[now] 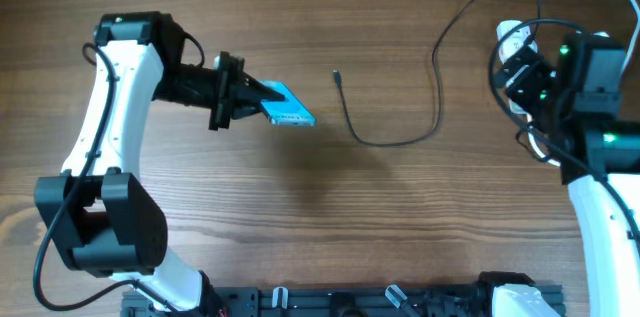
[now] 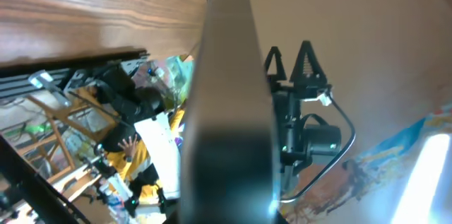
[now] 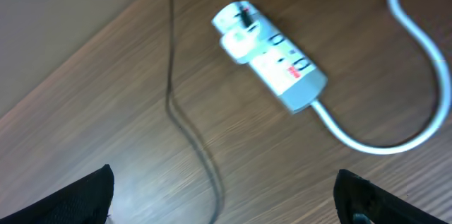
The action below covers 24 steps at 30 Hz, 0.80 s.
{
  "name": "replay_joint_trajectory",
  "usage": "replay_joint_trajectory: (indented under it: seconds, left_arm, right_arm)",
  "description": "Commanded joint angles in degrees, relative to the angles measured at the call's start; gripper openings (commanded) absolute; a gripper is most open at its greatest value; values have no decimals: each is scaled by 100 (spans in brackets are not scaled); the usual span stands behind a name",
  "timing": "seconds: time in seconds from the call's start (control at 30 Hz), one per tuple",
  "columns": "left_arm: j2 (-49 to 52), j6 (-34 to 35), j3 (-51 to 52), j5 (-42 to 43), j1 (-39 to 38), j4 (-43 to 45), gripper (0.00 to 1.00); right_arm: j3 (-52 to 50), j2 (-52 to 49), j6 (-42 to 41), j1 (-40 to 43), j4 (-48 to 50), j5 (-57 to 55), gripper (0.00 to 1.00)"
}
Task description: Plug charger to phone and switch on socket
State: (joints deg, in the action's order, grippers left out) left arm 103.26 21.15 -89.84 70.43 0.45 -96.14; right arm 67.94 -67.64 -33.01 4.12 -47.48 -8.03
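Observation:
My left gripper (image 1: 243, 98) is shut on the phone (image 1: 287, 106) and holds its light blue screen tilted above the table. In the left wrist view the phone (image 2: 226, 111) is a dark edge-on slab that hides the jaws. The charger (image 1: 400, 140), a thin black cable, lies in a loop mid-table with its plug tip (image 1: 338, 77) free, right of the phone. My right gripper (image 1: 520, 62) hovers open over the socket (image 3: 272, 54), a white power strip with a red switch (image 3: 292, 73). The charger (image 3: 185, 114) runs between the open fingers (image 3: 226, 203).
A thicker white cable (image 3: 402, 121) curves away from the socket's end. The right arm hides most of the socket in the overhead view. A black rail (image 1: 350, 302) runs along the table's front edge.

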Motion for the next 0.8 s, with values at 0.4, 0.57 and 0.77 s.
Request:
replay_joint_trajectory:
  seconds: [0.4, 0.57, 0.77]
  left_arm:
    - [-197, 367, -48, 1051, -1084, -44, 4]
    - [-197, 376, -48, 909, -1084, -42, 4]
    - [-197, 376, -48, 772, -1084, -44, 4]
  right_arm:
    - [20, -42, 302, 352, -79, -120, 99]
    - [20, -42, 297, 352, -79, -120, 100]
    - [20, -42, 302, 352, -79, -120, 100]
